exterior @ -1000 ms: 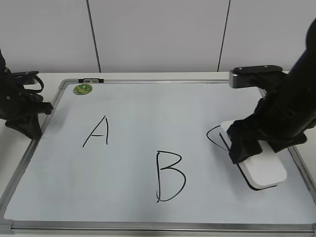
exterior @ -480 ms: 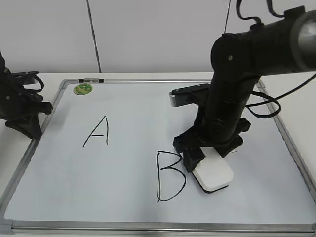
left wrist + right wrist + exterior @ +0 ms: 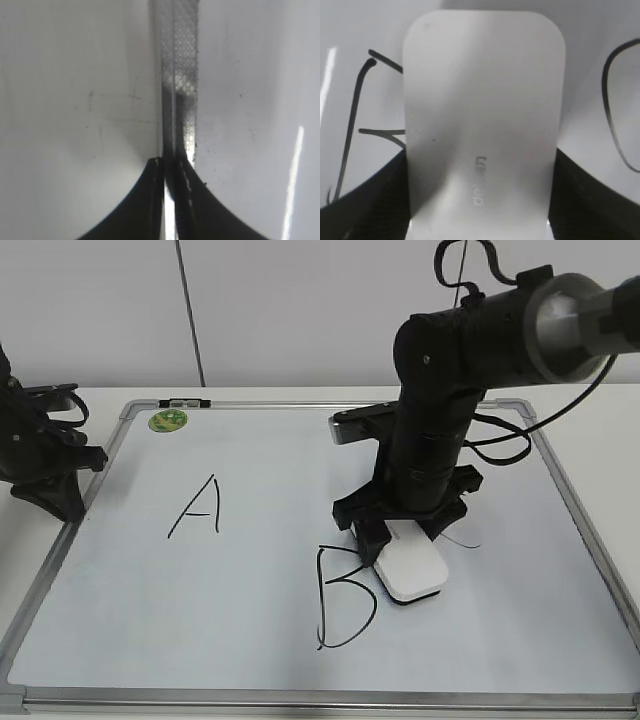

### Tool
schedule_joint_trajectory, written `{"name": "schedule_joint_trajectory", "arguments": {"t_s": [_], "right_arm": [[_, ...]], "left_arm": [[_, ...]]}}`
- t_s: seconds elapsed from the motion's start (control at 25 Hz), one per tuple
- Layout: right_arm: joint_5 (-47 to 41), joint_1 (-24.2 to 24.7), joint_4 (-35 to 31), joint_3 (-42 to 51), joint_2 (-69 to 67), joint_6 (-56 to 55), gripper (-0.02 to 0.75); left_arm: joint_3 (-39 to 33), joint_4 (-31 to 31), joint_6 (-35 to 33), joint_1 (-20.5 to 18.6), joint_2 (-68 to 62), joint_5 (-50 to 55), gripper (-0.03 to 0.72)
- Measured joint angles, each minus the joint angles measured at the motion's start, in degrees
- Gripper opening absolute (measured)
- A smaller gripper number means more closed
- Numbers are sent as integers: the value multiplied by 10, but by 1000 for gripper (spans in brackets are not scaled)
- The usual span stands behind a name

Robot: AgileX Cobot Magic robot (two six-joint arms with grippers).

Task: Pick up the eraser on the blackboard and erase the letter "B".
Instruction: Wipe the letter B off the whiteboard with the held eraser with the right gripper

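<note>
My right gripper [image 3: 398, 540] is clamped on the eraser [image 3: 409, 567], flat on the blackboard [image 3: 560, 510]; letter "B" [image 3: 342, 597] lies just left, touching its edge. Left gripper [image 3: 60, 485] sits pinched at the frame, far off.

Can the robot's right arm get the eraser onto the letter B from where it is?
Probably yes. The right gripper holds the eraser just beside the letter B, already over its upper right edge, and the blackboard between them looks bare.

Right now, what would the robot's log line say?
right gripper: shut on eraser | eraser: at letter "B" | left gripper: shut on blackboard frame
</note>
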State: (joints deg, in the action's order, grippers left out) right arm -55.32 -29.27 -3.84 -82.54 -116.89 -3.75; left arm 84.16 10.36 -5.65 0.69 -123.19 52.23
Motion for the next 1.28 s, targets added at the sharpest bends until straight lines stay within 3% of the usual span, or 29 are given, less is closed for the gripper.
{"name": "schedule_joint_trajectory", "arguments": {"t_s": [0.52, 0.68, 0.96, 1.28], "right_arm": [[23, -15, 55, -5, -26, 20, 544], [34, -43, 56, -6, -27, 30, 544], [38, -106, 0, -6, -30, 53, 544], [38, -163, -3, -6, -31, 54, 544]], "left_arm": [[0, -1, 0, 0, 0, -1, 16], [0, -1, 0, 0, 0, -1, 17], [0, -1, 0, 0, 0, -2, 16], [0, -1, 0, 0, 0, -2, 17]]}}
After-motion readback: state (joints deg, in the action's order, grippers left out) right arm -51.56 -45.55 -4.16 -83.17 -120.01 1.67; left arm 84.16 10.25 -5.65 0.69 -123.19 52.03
